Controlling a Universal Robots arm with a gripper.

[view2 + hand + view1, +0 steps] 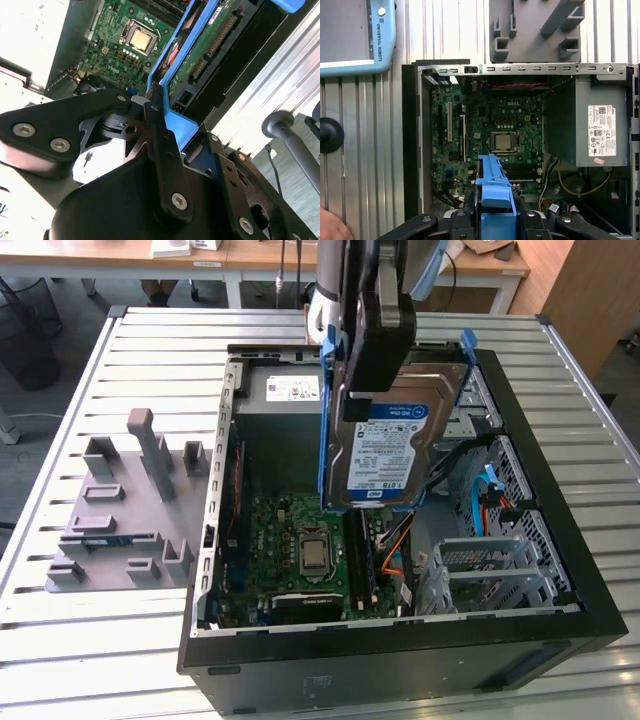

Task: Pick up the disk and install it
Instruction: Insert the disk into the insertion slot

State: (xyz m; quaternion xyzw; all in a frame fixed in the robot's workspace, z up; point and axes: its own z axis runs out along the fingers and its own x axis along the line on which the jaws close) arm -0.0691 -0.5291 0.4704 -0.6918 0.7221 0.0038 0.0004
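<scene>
Blue carrier frame [325, 440] is what my jaws are clamped on; disk [392, 455] hangs on edge above the open case [400, 655], 1 o'clock of the CPU socket [314, 552]. I judge it dense, rigid, shock-sensitive; frame plastic may flex.

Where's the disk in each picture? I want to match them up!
Exterior view: the disk hangs upright over the open case, label towards the camera.
Second wrist view: the disk shows its green underside, edged in blue.
First wrist view: the disk is edge-on, blue frame in front of the motherboard.
Shared landmark: the silver processor.
</scene>
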